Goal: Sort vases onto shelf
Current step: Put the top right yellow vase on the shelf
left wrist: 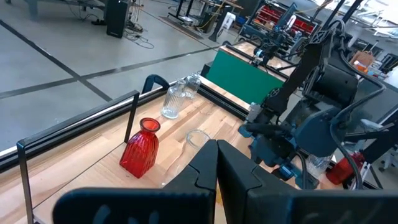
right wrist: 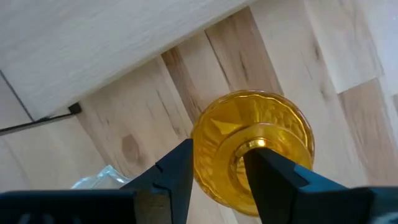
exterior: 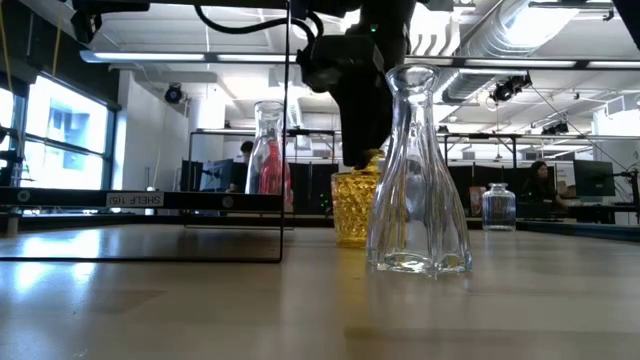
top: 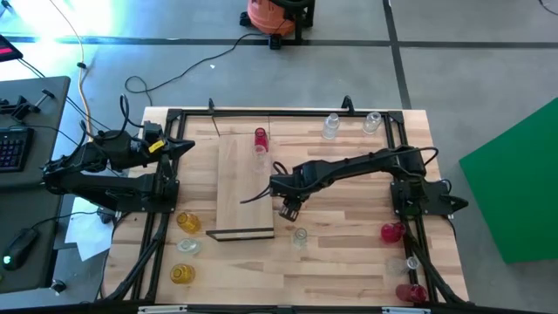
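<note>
A yellow vase (right wrist: 277,121) stands upright on the tabletop just right of the shelf (top: 244,187), a raised light-wood board. My right gripper (right wrist: 219,158) hangs over it, pointing down, open, with one finger on each side of the vase's neck (right wrist: 252,144). In the low view the gripper (exterior: 365,130) reaches the top of the yellow vase (exterior: 352,205). A red vase (top: 260,138) stands at the shelf's far end. A clear vase (exterior: 415,170) stands on the table nearer the front edge. My left gripper (left wrist: 217,158) is shut and waits at the table's far left edge. My right gripper comes at the yellow vase from above, fingers pointing down beside its neck. One finger (right wrist: 270,171) overlaps the neck's rim, and yellow glass shows between the other finger and the neck. I cannot tell whether either finger touches it. The vase's base rests on the table.
Two clear vases (top: 331,126) (top: 372,122) stand at the far right. Yellow and clear vases (top: 187,221) (top: 187,247) (top: 181,273) stand at the near left. Red and clear vases (top: 392,232) (top: 412,262) (top: 410,292) stand at the near right. A black frame (top: 261,112) rims the table.
</note>
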{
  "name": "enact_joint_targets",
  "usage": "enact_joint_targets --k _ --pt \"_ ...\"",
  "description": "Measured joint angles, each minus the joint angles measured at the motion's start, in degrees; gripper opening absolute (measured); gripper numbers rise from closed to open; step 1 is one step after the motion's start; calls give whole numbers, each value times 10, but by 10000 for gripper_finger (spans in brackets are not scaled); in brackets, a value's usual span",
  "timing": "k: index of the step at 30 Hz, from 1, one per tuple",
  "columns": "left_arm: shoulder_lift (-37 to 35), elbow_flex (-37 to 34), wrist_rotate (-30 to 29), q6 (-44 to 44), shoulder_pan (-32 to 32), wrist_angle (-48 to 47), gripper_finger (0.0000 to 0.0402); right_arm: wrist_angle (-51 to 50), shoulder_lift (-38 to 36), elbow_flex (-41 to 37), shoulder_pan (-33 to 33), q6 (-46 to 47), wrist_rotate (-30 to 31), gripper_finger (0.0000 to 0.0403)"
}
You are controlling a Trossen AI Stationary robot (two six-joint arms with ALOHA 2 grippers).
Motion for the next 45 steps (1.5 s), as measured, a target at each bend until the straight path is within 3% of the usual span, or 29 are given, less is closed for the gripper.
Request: enact_joint_targets --k 6,13,19,23,33,45 --pt "0 0 0 0 0 -4 1 -7 0 1 -2 4 7 124" --pt "0 0 0 34 0 -12 1 -14 0 4 -3 -26 6 22" --pt "0 0 0 31 0 -12 1 -19 0 5 -3 -17 1 35" --pt "0 0 0 31 0 -12 1 -50 4 32 -3 -31 -5 20" --pt "0 0 0 31 0 -15 1 -131 2 168 -3 -46 40 19" --pt "0 0 0 31 0 -16 1 -99 2 244 -6 -66 45 21"
